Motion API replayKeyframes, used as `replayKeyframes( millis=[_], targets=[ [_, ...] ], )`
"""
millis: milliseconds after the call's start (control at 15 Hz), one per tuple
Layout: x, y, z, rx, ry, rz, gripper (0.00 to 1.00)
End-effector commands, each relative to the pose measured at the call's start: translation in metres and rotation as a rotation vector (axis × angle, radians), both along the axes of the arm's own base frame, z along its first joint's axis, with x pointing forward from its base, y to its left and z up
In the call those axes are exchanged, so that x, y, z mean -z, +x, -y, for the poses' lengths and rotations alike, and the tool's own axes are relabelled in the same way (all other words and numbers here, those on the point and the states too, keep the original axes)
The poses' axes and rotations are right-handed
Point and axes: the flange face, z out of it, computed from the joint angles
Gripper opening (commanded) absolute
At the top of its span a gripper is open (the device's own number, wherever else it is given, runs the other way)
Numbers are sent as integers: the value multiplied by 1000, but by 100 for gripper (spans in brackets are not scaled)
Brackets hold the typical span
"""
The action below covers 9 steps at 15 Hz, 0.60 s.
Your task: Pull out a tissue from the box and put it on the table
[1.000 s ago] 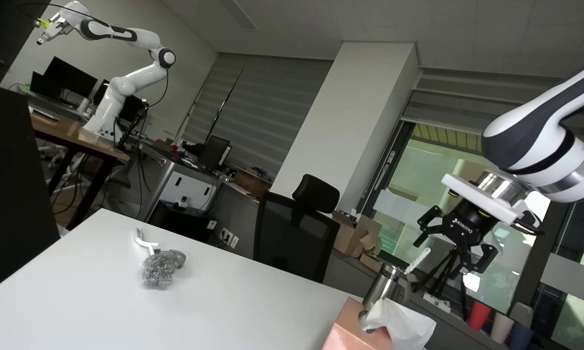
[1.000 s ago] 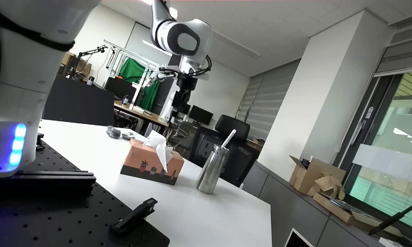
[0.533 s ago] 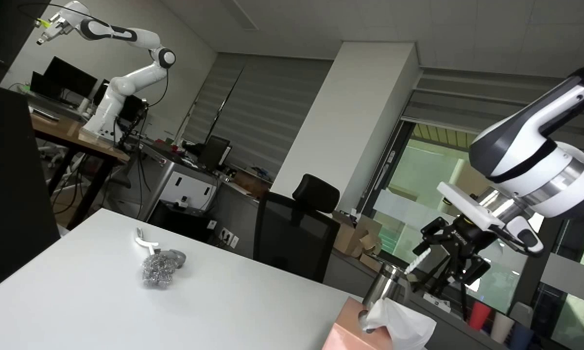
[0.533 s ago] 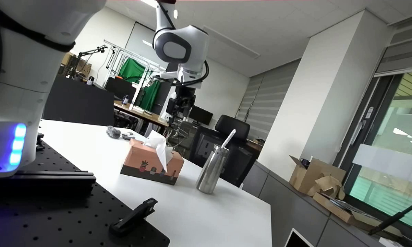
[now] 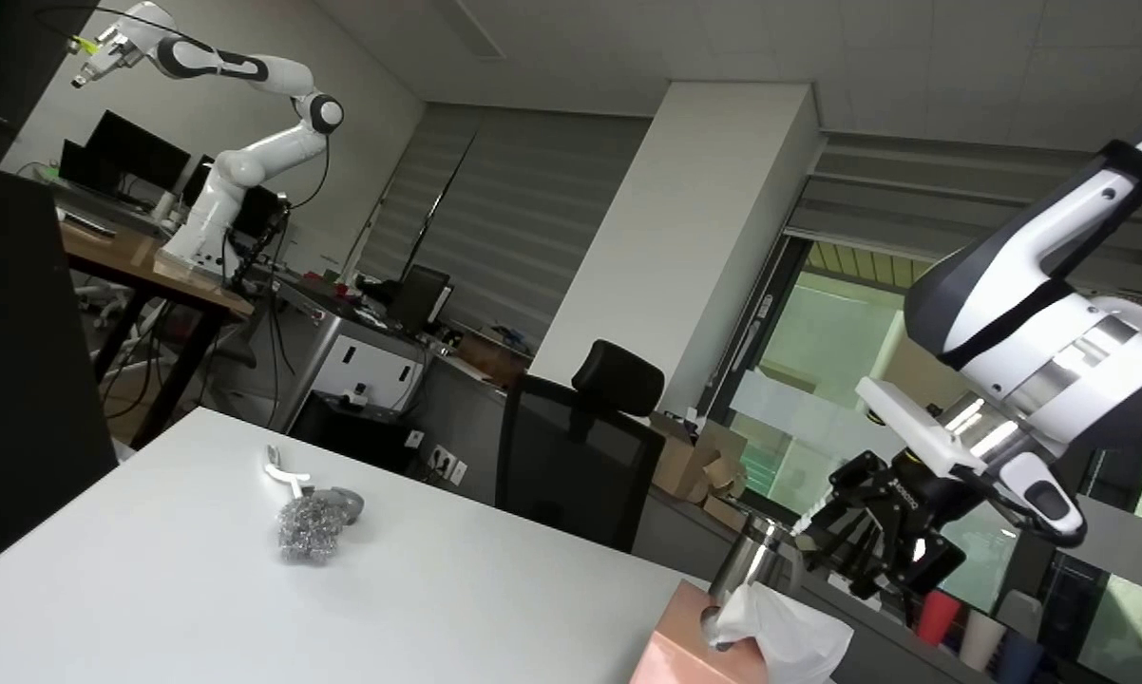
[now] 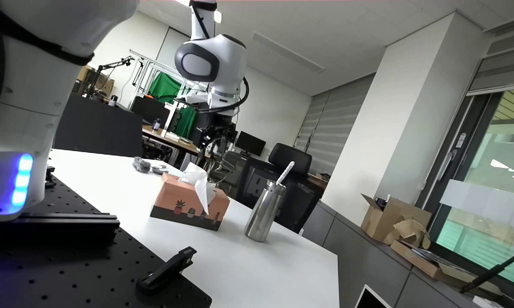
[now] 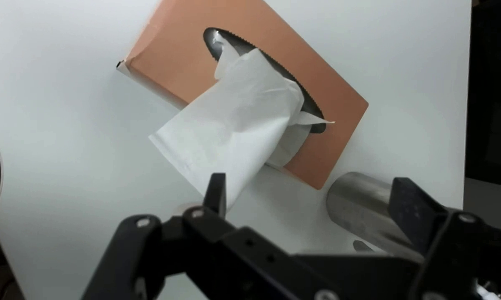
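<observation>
Sinking lower in both exterior views, the gripper has come closer to the box, jaws spread wide and holding nothing. The tissue, unmoved, droops from the box at the wrist view's upper middle, so this looks like approach, with pulling and laying on the table to come.

in an exterior view: low, canted, across counter to chair, tissue box cropped below | in an exterior view: low, canted, arm base close at left, chair ahead | wrist view: near, facing down on tissue box, tool at bottom | shared by all: tissue box, metal pitcher
</observation>
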Motion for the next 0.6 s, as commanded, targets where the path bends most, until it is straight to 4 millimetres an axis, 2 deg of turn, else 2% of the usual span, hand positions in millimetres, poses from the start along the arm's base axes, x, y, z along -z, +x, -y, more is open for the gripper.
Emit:
replayKeyframes(
  millis=[0, 267, 533],
  targets=[
    [18, -7, 5, -17, -47, -30, 100],
    [41, -13, 15, -60, -86, -94, 100],
    [50, -15, 23, -133, -130, -113, 100]
  ],
)
